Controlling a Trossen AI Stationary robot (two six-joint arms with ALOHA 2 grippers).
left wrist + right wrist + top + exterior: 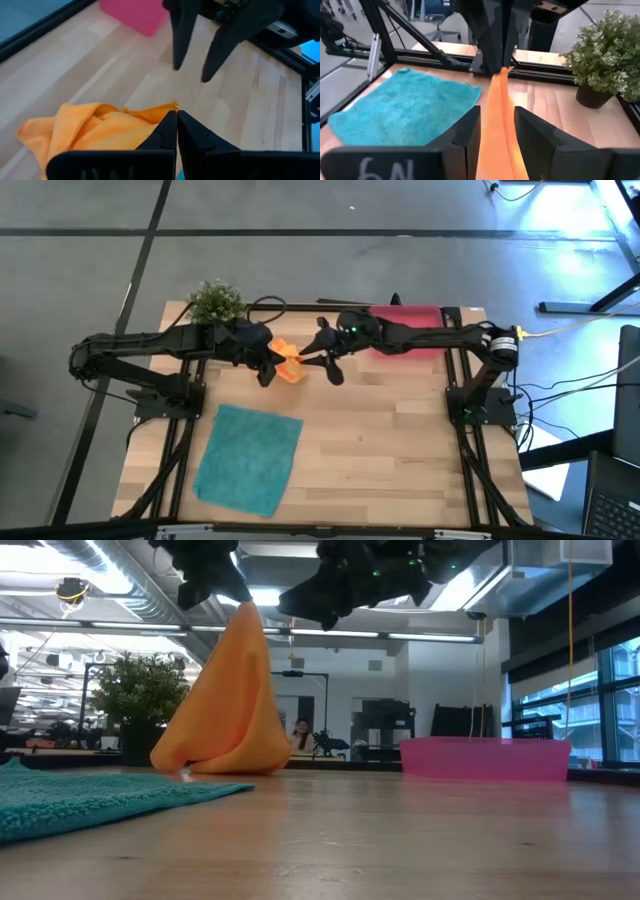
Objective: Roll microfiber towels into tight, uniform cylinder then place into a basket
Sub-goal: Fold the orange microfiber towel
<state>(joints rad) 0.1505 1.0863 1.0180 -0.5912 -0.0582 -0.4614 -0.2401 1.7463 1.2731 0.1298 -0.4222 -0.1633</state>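
Wooden desk (400, 420) on a dark frame, open office beyond. Orange towel (225, 705) lifted into a tent, peak pinched by left tool (177, 120), fingers clamped together on the cloth edge; lower hem touching the desk. Right tool (497, 131) just beside it, fingers apart and straddling the hanging orange strip, not seen gripping it. Teal towel (248, 458) lying flat near the front left of the desk, well apart from both arms. Basket (405, 330) at the far edge under the right arm, nothing seen inside it. Plant (215, 302) at the far left corner. No roll formed yet on either towel.

Risks, as judged: single-point pinch likely to let the cloth slip or bunch, giving a loose, uneven cylinder; right fingers closing on only one layer, twisting the strip; tools close together, risking contact; left arm near the plant, which could be knocked.
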